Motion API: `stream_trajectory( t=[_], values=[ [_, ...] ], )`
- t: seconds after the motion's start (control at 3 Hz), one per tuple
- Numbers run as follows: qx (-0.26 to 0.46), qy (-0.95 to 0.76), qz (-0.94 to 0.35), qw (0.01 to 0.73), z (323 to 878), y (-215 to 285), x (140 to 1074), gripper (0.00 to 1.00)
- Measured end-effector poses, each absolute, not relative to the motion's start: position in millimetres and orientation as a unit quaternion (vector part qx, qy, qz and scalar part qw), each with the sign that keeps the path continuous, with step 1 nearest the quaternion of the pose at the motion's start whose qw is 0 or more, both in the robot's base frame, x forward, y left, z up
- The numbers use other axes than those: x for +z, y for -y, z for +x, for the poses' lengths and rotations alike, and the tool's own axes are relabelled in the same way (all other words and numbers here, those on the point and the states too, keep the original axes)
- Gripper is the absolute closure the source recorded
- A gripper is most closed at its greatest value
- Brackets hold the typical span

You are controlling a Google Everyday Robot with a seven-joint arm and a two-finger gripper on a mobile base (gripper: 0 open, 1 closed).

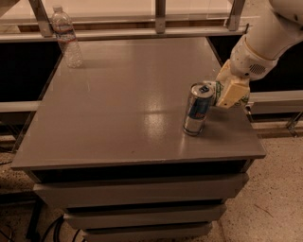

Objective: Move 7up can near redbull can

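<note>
The redbull can (pixel 196 109), tall, slim, blue and silver, stands upright near the table's right front. Just behind it and to its right, the green-and-white 7up can (pixel 213 90) is largely covered by my cream-coloured fingers (pixel 233 92). My gripper (pixel 228 97) is shut on the 7up can and holds it low over the table's right edge, very close to the redbull can. I cannot tell whether the two cans touch. My white arm comes down from the upper right.
A clear plastic water bottle (pixel 66 38) stands at the far left corner of the grey table (pixel 118 113). A rail with metal posts (pixel 160 14) runs along the back. The table's right edge lies just under my gripper.
</note>
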State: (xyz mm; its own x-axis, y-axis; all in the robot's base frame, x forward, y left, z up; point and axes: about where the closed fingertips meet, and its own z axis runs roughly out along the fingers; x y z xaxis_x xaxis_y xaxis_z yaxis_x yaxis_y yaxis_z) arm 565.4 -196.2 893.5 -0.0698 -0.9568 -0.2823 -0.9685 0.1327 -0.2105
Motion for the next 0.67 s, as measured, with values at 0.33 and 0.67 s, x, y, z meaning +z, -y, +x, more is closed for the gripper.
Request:
stream_trajectory(
  t=[0.33, 0.67],
  values=[
    [0.025, -0.74, -0.649, 0.176, 556.6, 201.6, 887.0, 1.0],
    [0.033, -0.749, -0.638, 0.174, 548.4, 206.2, 881.1, 0.95]
  ],
)
